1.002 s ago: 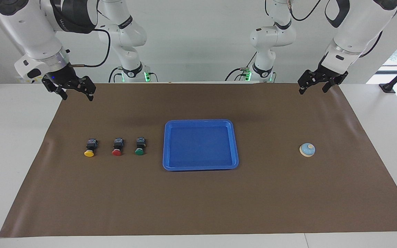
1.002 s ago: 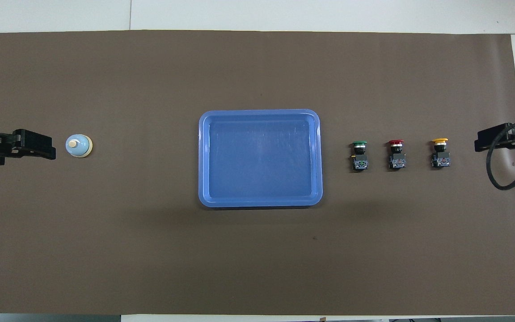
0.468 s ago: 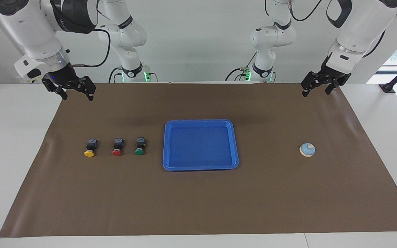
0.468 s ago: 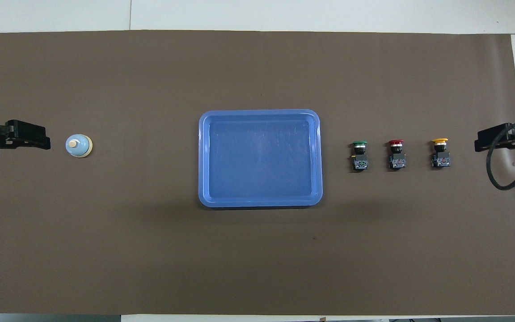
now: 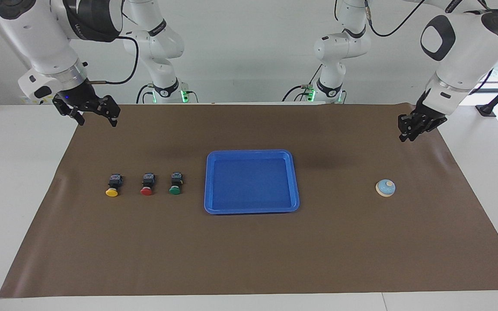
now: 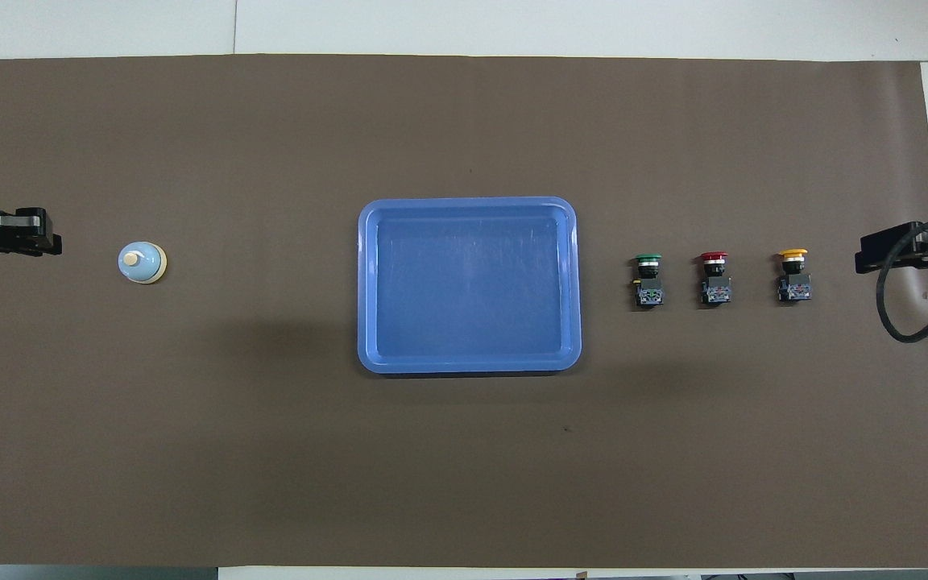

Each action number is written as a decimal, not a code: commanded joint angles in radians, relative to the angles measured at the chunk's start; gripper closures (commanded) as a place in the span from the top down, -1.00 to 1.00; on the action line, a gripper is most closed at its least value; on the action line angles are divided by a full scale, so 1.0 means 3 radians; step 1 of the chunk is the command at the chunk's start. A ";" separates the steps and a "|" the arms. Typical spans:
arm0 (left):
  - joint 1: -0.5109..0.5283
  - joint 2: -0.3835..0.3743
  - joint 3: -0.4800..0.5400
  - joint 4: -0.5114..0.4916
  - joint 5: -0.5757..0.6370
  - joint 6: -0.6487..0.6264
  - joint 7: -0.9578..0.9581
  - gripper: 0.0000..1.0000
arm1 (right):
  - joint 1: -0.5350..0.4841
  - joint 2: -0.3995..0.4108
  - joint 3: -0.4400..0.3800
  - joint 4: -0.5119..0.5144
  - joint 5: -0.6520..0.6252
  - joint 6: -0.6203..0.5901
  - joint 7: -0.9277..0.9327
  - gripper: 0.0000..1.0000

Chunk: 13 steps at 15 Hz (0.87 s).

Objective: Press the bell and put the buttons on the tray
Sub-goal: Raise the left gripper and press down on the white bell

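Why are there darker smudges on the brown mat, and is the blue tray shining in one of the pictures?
Facing view: soft dark patches on the mat nearer the robots than the tray look like shadows of the raised arms. Overhead view: similar dim patches sit beside the tray, whose floor shows a pale sheen of reflected light; the bell and buttons look sharp.

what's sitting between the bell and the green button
Only the blue tray lies between the bell and the green button; the overhead view shows it plainly.
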 commanded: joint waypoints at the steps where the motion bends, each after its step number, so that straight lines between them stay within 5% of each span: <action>1: 0.0024 0.0247 -0.0015 0.0028 -0.0003 0.0146 0.0283 -1.00 | -0.0023 -0.0086 0.0015 -0.0086 0.0010 -0.0004 0.0002 1.00; 9: 0.0177 0.0866 -0.0015 0.0091 0.0094 0.0631 0.0356 -1.00 | -0.0023 -0.0081 0.0020 -0.0086 0.0010 -0.0004 0.0002 1.00; 13: 0.0167 0.0898 -0.0015 -0.0037 0.0146 0.0719 0.0351 -1.00 | -0.0023 -0.0086 0.0015 -0.0086 0.0010 -0.0003 0.0002 1.00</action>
